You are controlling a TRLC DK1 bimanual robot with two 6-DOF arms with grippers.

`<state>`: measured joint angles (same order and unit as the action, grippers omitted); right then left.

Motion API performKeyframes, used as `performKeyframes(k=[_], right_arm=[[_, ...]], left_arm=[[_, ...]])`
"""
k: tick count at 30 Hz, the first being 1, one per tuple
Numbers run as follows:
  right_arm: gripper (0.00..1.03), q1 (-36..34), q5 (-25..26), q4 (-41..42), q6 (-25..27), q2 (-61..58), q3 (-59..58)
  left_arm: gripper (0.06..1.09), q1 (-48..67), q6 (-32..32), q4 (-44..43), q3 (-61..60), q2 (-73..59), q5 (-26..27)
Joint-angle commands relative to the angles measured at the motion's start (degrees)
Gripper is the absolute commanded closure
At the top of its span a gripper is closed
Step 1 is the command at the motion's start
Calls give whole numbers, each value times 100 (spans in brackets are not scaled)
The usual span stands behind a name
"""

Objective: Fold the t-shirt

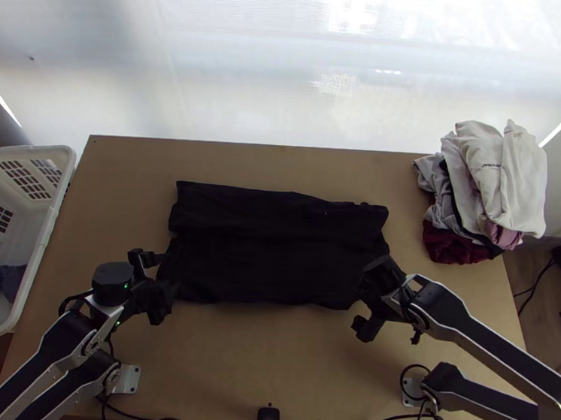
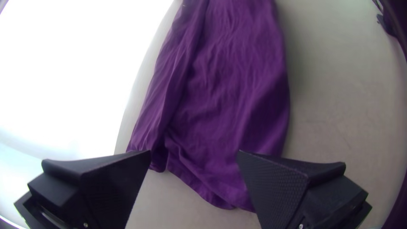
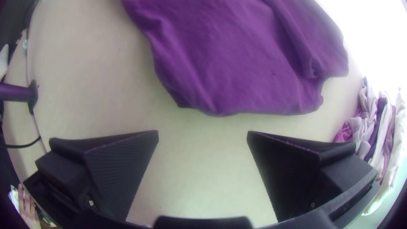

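Note:
The t-shirt [image 1: 275, 247], black in the top view, lies folded into a wide, flat rectangle across the middle of the table, a layered strip along its far side. My left gripper [image 1: 156, 280] stands open at the shirt's left end. In the left wrist view the cloth [image 2: 229, 97] looks purple, and its end lies beyond and between the spread fingers of the left gripper [image 2: 194, 152]. My right gripper [image 1: 364, 308] is by the near right corner, partly over the cloth. The right wrist view has the shirt [image 3: 237, 55] ahead of the open right gripper [image 3: 202, 133], with bare table between its fingers.
A pile of clothes [image 1: 501, 176] sits at the table's far right corner. On the left, a white basket [image 1: 40, 273] with a dark cloth inside stands beside the table. Bare tabletop [image 1: 272, 360] lies on the shirt's near side.

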<state>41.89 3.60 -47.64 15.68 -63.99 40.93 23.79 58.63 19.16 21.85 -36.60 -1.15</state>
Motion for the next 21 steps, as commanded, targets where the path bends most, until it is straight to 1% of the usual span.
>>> performKeyframes(k=[1, 4, 7, 11, 13, 18, 21], right_arm=[[6, 496, 317, 97, 102, 27, -217], [6, 636, 511, 273, 163, -44, -190], [6, 636, 528, 431, 110, -79, -155], [6, 812, 555, 598, 137, -149, -199], [6, 856, 607, 721, 172, -246, -199], [6, 944, 634, 923, 190, -387, -164], [6, 953, 634, 1011, 172, -395, -173]], left_arm=[[10, 302, 333, -580, -488, 206, -61], [10, 319, 368, -896, -594, 171, -79], [10, 328, 298, -1019, -611, 92, -79], [10, 442, 289, -975, -620, 118, -70], [10, 504, 280, -773, -559, 171, 0], [10, 1031, 324, 141, -541, 566, 18], [10, 1180, 316, 317, -576, 680, 71]])
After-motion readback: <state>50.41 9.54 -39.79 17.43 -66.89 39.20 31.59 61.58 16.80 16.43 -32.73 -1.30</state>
